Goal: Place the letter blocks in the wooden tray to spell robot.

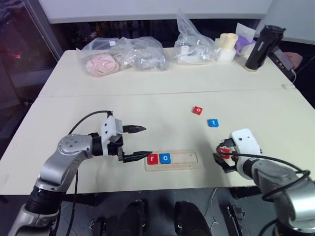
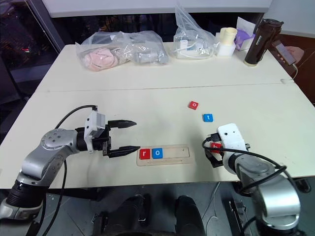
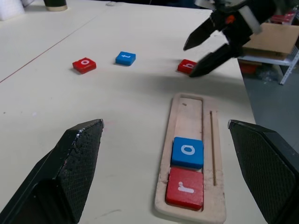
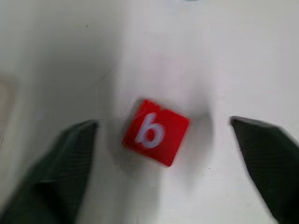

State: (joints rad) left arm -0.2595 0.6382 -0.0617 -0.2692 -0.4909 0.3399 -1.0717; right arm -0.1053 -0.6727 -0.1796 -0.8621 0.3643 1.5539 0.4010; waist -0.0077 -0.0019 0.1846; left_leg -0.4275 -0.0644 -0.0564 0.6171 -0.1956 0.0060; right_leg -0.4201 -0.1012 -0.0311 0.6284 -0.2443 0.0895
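The wooden tray [image 1: 189,158] lies near the table's front edge. In its left end sit a red r block [image 1: 153,159] and a blue o block [image 1: 165,158]. My left gripper [image 1: 146,142] hovers open just left of the tray, pointing at it. A red b block [image 4: 156,132] lies flat on the table right of the tray, between the wide-spread fingers of my open right gripper [image 1: 221,153]. Farther back lie a red o block [image 1: 197,110] and a blue t block [image 1: 212,123].
Clear plastic bags [image 1: 123,54] with soft items lie along the far table. A dark bottle [image 1: 261,46], a cup [image 1: 228,44] and a grey power strip are at the back right. A seam [image 1: 162,93] joins the two tables.
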